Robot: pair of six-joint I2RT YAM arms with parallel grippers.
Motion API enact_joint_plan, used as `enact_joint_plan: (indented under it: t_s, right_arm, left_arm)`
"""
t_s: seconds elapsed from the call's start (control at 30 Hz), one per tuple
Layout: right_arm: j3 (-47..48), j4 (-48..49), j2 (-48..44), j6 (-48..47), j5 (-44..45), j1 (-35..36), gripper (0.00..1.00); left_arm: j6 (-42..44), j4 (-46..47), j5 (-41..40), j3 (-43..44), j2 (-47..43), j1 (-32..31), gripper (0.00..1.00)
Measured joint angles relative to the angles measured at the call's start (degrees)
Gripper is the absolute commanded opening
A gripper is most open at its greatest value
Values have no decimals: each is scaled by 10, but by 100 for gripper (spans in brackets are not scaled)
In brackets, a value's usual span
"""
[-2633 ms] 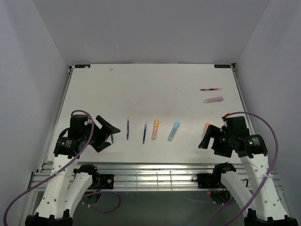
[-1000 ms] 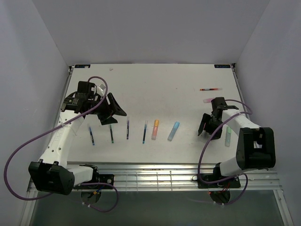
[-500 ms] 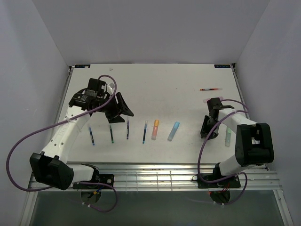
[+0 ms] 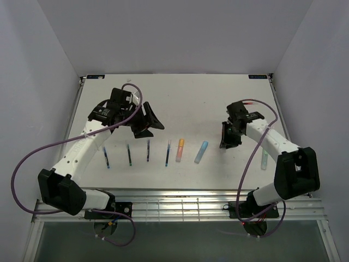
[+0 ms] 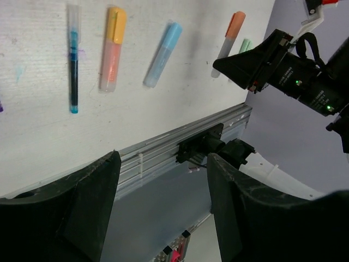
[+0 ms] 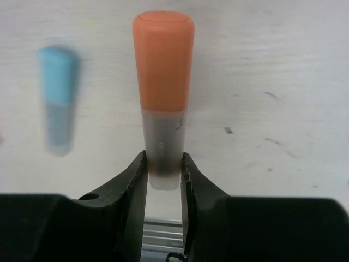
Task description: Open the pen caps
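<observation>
Nearest the arms, along the front of the surface (image 4: 191, 93), lies a row of four thin pens (image 4: 148, 150), an orange highlighter (image 4: 180, 149) and a blue highlighter (image 4: 202, 152). A green highlighter (image 4: 264, 158) lies off to the right. The thick ones all wear their caps. The thin ones are too small for me to judge. By that, the job looks barely begun.

Just beyond the row, the right end effector (image 6: 162, 164) pinches another highlighter by its frosted barrel (image 6: 162, 136), low at the tail end, with a finger pressed to either side. The orange cap (image 6: 163, 60) sticks out past the fingertips and is fully seated. It is stubby, smooth and round-ended, a touch wider than the barrel, and meets it at a clean seam. No finger touches it. I cannot tell whether the highlighter hangs above the surface or rests on it.

Farther back, on the other side, the left end effector (image 4: 147, 123) hangs above the far ends of the thin pens, spread wide and holding nothing.

I take this as the set-up for a two-handed pull, with the barrel secured and the cap not yet gripped. The next move calls for the left end effector to cross over, close on the orange cap alone, square to it, and draw it off along the barrel's line while the right holds firm. The cap looks slick, so a glancing grip may slide off.
</observation>
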Motion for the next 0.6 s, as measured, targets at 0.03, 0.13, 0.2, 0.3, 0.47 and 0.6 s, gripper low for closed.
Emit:
enact_joint_plan:
  t_s: [0.03, 0.13, 0.2, 0.3, 0.47, 0.6]
  right_arm:
    - [21, -5, -10, 0, -21, 18, 8]
    - [80, -4, -38, 3, -96, 80, 8]
    - [106, 2, -52, 12, -144, 127, 8]
    - [116, 18, -68, 34, -209, 186, 8]
    - [116, 33, -70, 76, -265, 244, 8]
    - [129, 36, -64, 94, -281, 261, 8]
  left_arm:
    - [-3, 13, 4, -1, 0, -2, 76]
    - [-15, 51, 16, -2, 6, -10, 77]
    - [-21, 73, 23, -2, 17, -17, 77]
    - [-31, 90, 24, -2, 40, -27, 77]
    - [-45, 109, 24, -2, 68, -38, 77]
    - [-54, 122, 23, -2, 68, -44, 75]
